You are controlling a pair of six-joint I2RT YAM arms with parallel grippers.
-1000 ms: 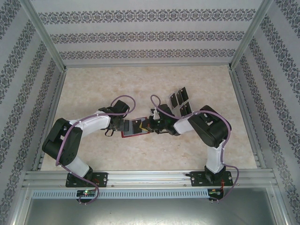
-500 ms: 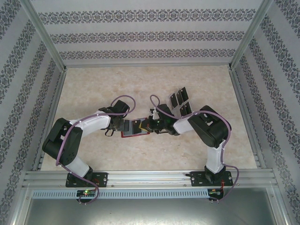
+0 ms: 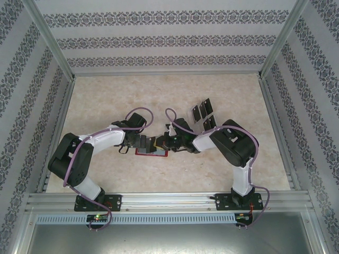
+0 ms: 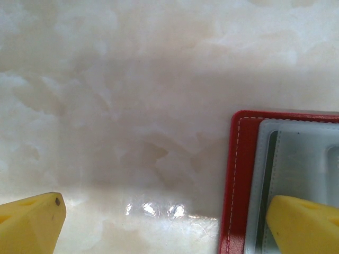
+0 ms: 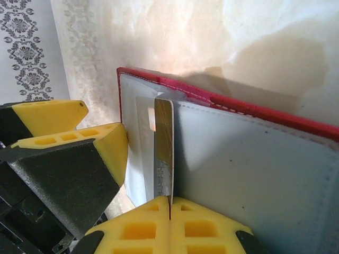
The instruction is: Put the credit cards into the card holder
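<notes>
One card holder (image 5: pixel 254 174), red outside and grey inside, lay open on the desk (image 3: pixel 106 95) near the middle, between the two arms.

Count of cards: one credit card (image 5: pixel 163 148) in a claw, plus a cluster of dark credit cards (image 3: pixel 197 112) standing tilted farther back and to the right, well apart from the holder. I made that cluster five, as best they could be separated from above.

Right claw (image 5: pixel 170 210): jaws pinched fully together on the near end of the single credit card. The card was seen edge-on, its far end tucked at a pocket in the holder's grey lining.

Left claw (image 4: pixel 167 225): spread wide, gripping nothing. One fingertip (image 4: pixel 304 222) sat over the holder's clear pocket beside the red stitched edge, the other over bare desk. Whether that fingertip pressed on the holder I could not tell.
</notes>
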